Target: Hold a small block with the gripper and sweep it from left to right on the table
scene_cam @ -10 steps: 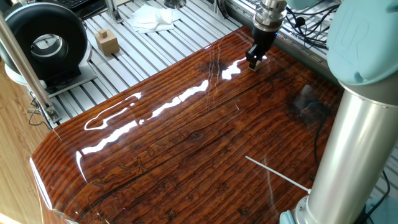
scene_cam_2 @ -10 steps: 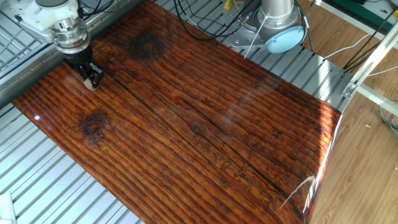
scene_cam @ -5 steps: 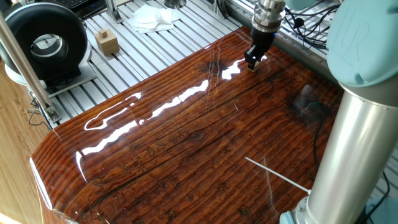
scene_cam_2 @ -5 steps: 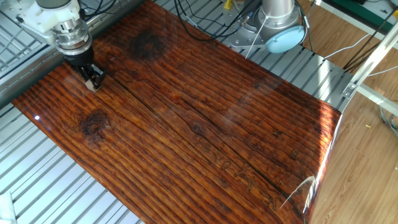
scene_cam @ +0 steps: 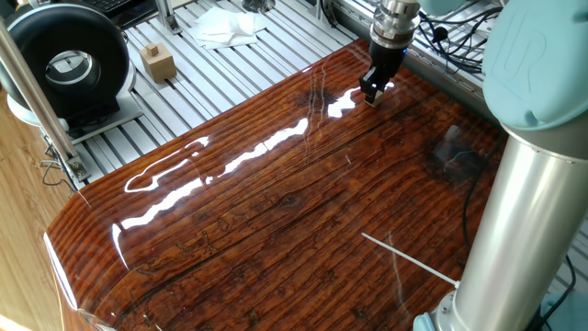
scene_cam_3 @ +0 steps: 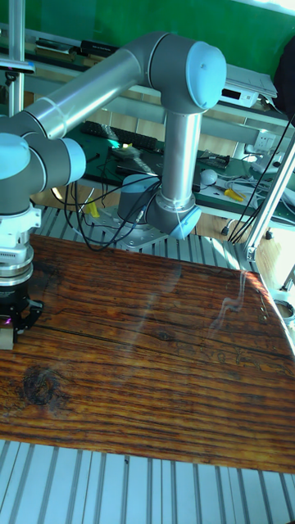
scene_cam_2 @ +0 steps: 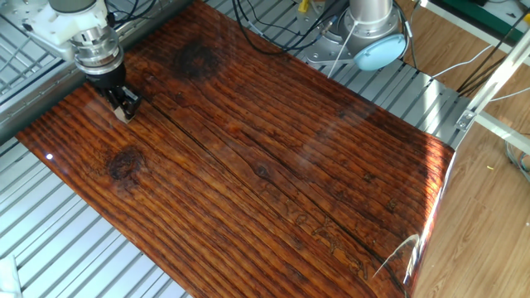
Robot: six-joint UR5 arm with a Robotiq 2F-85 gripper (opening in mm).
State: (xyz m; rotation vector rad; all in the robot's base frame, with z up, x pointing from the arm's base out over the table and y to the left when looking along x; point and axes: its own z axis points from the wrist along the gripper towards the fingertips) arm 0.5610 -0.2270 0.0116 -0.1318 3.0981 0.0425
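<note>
- The large glossy reddish-brown table (scene_cam: 276,211) (scene_cam_2: 273,165) (scene_cam_3: 156,360), a board with dark striped grain and rounded corners, lies on a ribbed silver aluminium frame (scene_cam: 175,92).
- A grey and light-blue robot arm (scene_cam_3: 123,74) reaches down near one corner of the table.
- A black round fan-like device (scene_cam: 64,60) sits on the frame, off the table.
- The black two-fingered gripper (scene_cam: 372,95) (scene_cam_2: 124,108) (scene_cam_3: 8,327) on a silver wrist points down, its fingers clamped narrowly on the block.
- A tan notched wooden block (scene_cam: 158,62) stands on the frame.
- The tiny pale beige wooden cube (scene_cam: 371,99) (scene_cam_2: 123,114) (scene_cam_3: 6,340) sits between the fingertips, at the table surface near that corner.
</note>
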